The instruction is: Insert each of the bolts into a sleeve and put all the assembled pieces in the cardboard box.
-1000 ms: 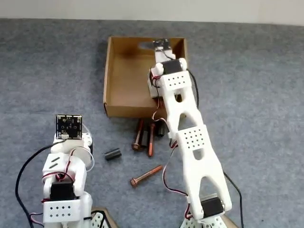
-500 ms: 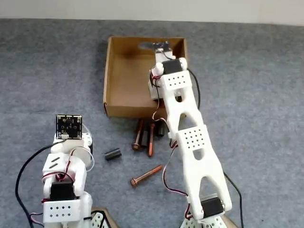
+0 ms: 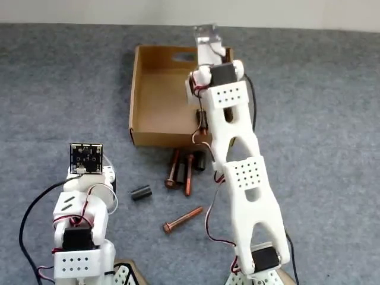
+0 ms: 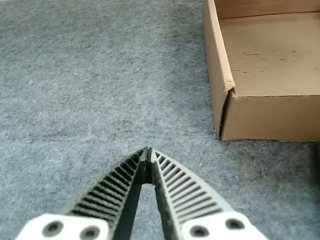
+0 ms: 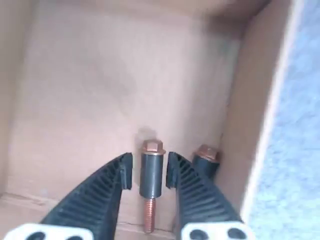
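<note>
Inside the cardboard box [image 5: 100, 75], a copper bolt in a black sleeve [image 5: 151, 176] lies on the floor between the fingers of my right gripper [image 5: 148, 162], which is open with small gaps on both sides. A second assembled piece [image 5: 205, 161] rests beside it against the box wall. In the high view the right arm reaches over the box [image 3: 157, 139], its gripper end [image 3: 206, 47] at the far rim. My left gripper [image 4: 146, 152] is shut and empty above the carpet, short of the box's near corner [image 4: 225, 95].
In front of the box, loose on the grey carpet, lie two copper bolts [image 3: 173, 168] [image 3: 189, 174], two black sleeves [image 3: 199, 161], another black sleeve [image 3: 141, 192] and a third bolt [image 3: 183, 219]. The left arm [image 3: 80, 208] stays at the near left.
The right arm's wrist has risen and shifted toward the box's far rim. The left arm and the loose parts have not moved.
</note>
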Tool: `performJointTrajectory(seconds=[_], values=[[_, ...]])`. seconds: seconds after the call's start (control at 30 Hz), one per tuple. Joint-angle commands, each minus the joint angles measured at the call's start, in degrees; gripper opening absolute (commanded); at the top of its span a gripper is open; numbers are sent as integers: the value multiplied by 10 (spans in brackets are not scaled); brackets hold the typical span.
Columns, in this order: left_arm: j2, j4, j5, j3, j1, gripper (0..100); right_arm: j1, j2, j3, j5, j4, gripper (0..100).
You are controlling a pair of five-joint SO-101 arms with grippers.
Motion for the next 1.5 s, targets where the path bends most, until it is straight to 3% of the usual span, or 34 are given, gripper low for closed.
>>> performJointTrajectory(seconds=[0.0, 0.13, 0.47, 0.67, 0.8, 1.17, 1.47], values=[[-4, 1, -5, 10, 8, 9, 3, -102, 3, -4, 9, 105], [-4, 1, -5, 10, 8, 9, -4, -238, 140, -4, 10, 105], [-7, 1, -5, 10, 7, 9, -71, -652, 691, 0, -17, 105], [-8, 1, -2, 10, -30, 9, -163, -804, 996, 18, -160, 105], [-8, 1, -2, 10, -40, 9, -178, -834, 1156, 65, -263, 105], [-8, 1, -2, 10, -39, 9, -89, -832, 1309, 63, -457, 105], [-8, 1, -2, 10, -38, 9, -54, -831, 1375, 62, -546, 108]])
